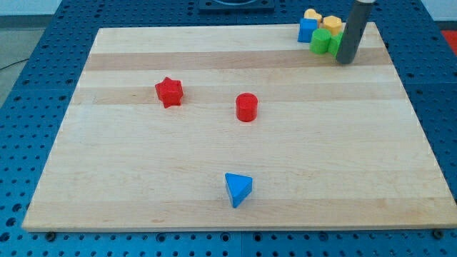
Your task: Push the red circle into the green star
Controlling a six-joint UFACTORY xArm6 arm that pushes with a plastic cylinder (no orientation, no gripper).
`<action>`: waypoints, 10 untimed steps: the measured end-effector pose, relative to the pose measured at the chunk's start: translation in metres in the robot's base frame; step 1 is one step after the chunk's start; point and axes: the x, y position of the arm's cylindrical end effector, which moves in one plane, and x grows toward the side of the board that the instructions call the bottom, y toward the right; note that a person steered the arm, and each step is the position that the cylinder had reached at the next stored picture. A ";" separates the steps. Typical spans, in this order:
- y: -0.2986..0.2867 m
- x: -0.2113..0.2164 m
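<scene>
The red circle (246, 107) is a short cylinder near the middle of the wooden board (143, 193). A green block (322, 41) sits in a cluster at the view's top right; its shape is hard to make out, and a second green piece (335, 46) next to it is partly hidden by my rod. My tip (345, 61) rests on the board just right of the green blocks, touching or nearly touching them, far up and right of the red circle.
A red star (169, 91) lies left of the red circle. A blue triangle (237, 189) lies near the view's bottom centre. In the top-right cluster are a blue block (308, 30) and two yellow blocks (311, 14) (331, 23).
</scene>
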 end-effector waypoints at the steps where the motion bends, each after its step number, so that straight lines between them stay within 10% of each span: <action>1: 0.000 -0.012; 4: -0.100 0.185; 6: -0.278 0.152; 10: -0.086 0.091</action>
